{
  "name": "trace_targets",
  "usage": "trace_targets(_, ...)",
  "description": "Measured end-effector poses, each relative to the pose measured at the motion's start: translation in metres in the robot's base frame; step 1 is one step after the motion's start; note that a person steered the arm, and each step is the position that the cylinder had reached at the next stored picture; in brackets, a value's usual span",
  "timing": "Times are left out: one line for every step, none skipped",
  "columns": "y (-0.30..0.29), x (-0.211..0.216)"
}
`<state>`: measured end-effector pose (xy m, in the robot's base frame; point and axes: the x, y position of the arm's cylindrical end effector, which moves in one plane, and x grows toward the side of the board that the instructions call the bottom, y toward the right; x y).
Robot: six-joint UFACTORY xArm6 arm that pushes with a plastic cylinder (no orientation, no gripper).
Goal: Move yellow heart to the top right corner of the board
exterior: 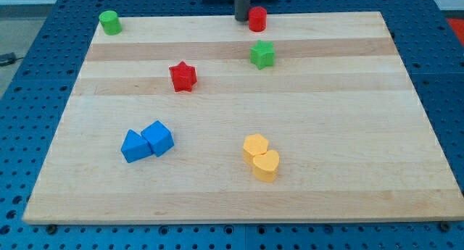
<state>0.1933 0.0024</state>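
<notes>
The yellow heart (266, 165) lies near the view's bottom, a little right of the middle of the wooden board (348, 134). It touches a yellow hexagon (255, 146) just above and left of it. My tip (241, 19) is at the board's top edge, just left of a red cylinder (257, 19) and far above the yellow heart. The rod rises out of the view's top.
A green star (262, 54) sits below the red cylinder. A red star (183, 77) lies left of centre. A green cylinder (110, 22) stands at the top left corner. Two blue blocks (135, 146) (158, 138) touch at the lower left.
</notes>
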Motion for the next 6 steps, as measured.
trace_targets(-0.014, -0.001)
trace_targets(-0.048, 0.014)
trace_targets(-0.056, 0.067)
trace_targets(-0.063, 0.092)
trace_targets(-0.072, 0.1)
trace_targets(-0.061, 0.108)
